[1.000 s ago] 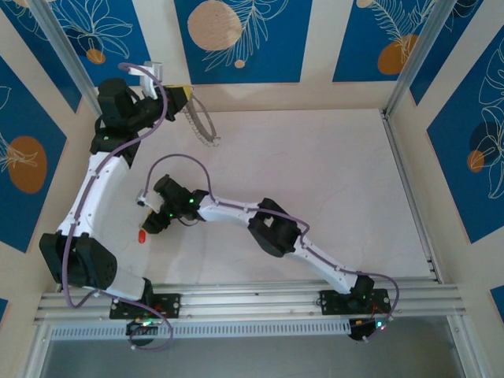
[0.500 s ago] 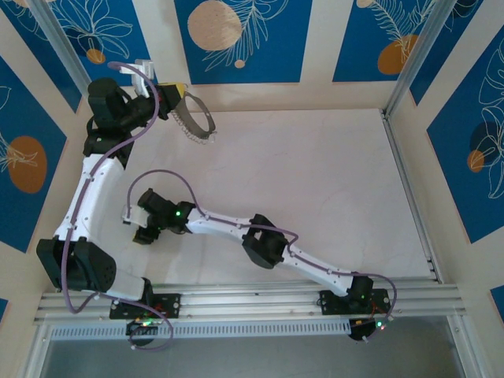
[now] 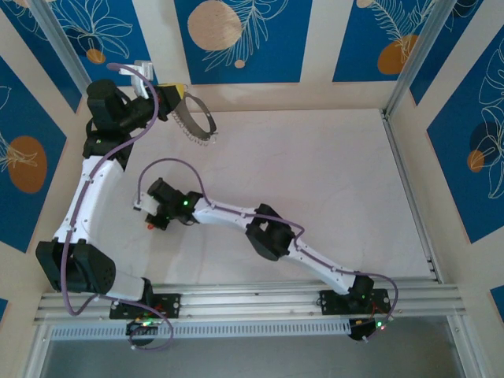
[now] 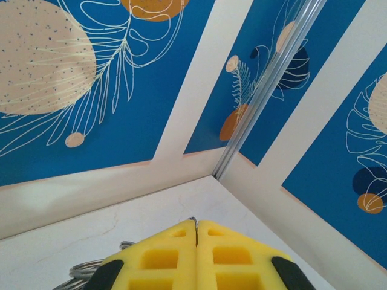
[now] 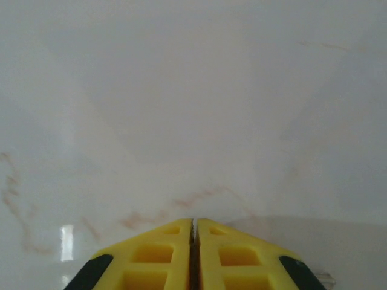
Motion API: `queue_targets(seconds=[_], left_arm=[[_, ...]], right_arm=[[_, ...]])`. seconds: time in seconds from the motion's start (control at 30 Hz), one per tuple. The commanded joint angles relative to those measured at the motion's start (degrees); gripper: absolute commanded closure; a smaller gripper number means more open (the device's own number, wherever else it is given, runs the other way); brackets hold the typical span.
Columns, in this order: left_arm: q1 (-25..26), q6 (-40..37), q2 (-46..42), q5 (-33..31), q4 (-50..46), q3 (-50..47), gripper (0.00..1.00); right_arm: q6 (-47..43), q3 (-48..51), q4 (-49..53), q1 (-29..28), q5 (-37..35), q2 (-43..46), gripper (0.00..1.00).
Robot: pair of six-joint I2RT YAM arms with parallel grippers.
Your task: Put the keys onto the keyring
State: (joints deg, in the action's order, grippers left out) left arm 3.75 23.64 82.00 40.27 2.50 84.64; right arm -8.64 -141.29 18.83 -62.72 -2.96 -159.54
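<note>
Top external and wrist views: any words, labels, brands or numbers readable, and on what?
None readable.
The wall panels carry leaf and circle artwork, no lettering.
The left gripper and right gripper have plain yellow fingers, no marks.
The keyring and red key are too small to show any stamping.

The right tool (image 3: 150, 221) dipped, then drew back holding the key (image 3: 148, 227).

You have no lettering, label, brand or number to read here, whether on the blue wall panels (image 3: 244, 39) or the table (image 3: 331, 173).
</note>
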Motion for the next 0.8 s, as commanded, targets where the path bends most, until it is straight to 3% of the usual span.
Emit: queue_targets(seconds=[0.0,0.2,0.57,0.77], left_arm=[[-0.76,-0.24,-1.66,1.48,2.16,-0.18,1.0],[-0.8,-0.35,-1.66,1.74,2.04,-0.18,1.0],[-0.74,1.83,-2.45,2.78,4.14,-1.67,1.0],[-0.44,2.51,-2.61,4.27,3.12,-2.04,1.0]], right_arm=[[2.04,4.93,6.02,1.73,-0.48,0.22,0.91],[2.76,15.61,3.2,3.67,-0.95,5.65,0.97],[5.93,49.83,-10.31,9.24,-4.49,23.33,0.98],[9.79,62.43,-12.47,13.41,-5.1,31.2,0.99]])
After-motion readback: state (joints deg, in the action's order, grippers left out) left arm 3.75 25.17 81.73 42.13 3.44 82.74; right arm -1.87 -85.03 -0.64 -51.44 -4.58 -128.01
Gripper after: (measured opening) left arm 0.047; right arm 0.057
